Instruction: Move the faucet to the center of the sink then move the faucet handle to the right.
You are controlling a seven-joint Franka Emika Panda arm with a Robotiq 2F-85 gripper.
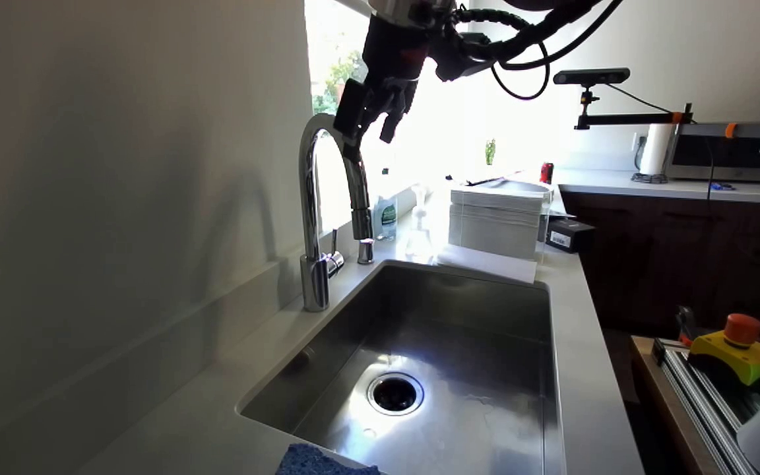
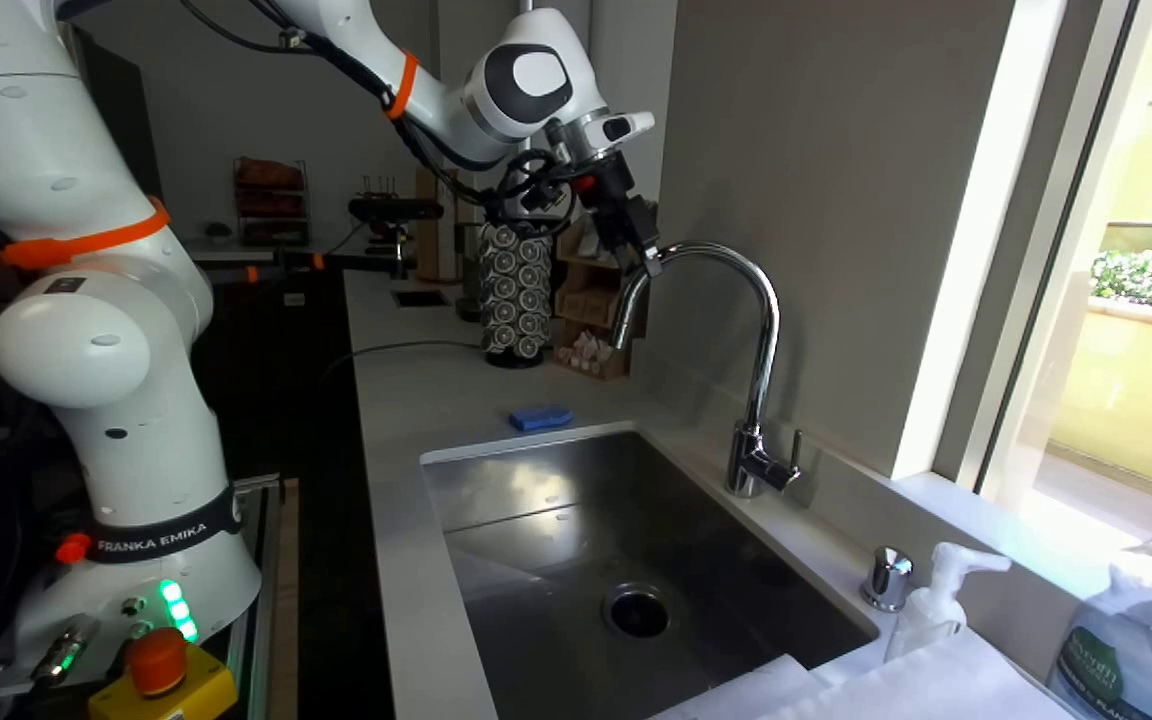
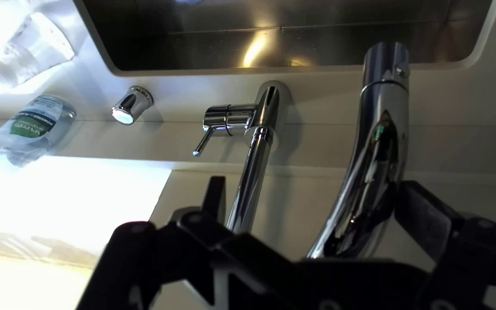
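Note:
The chrome faucet (image 1: 308,191) stands on the counter behind the sink (image 1: 485,356); it shows in both exterior views (image 2: 767,340). Its spout (image 3: 381,142) is swung toward the sponge end of the sink. The faucet handle (image 3: 203,141) stands up on the side of the base, also seen in both exterior views (image 1: 334,245) (image 2: 796,453). My gripper (image 3: 312,189) is open around the curved spout. In the wrist view the right finger is against or very near the spout; the left finger is well apart from it. The gripper also shows in both exterior views (image 1: 371,137) (image 2: 644,265).
A blue sponge (image 2: 541,417) lies beside the sink. A chrome knob (image 2: 887,578), a pump bottle (image 2: 931,605) and a soap bottle (image 2: 1126,630) stand along the window side. A white stack (image 1: 495,221) sits at the sink's end. The wall is close behind the faucet.

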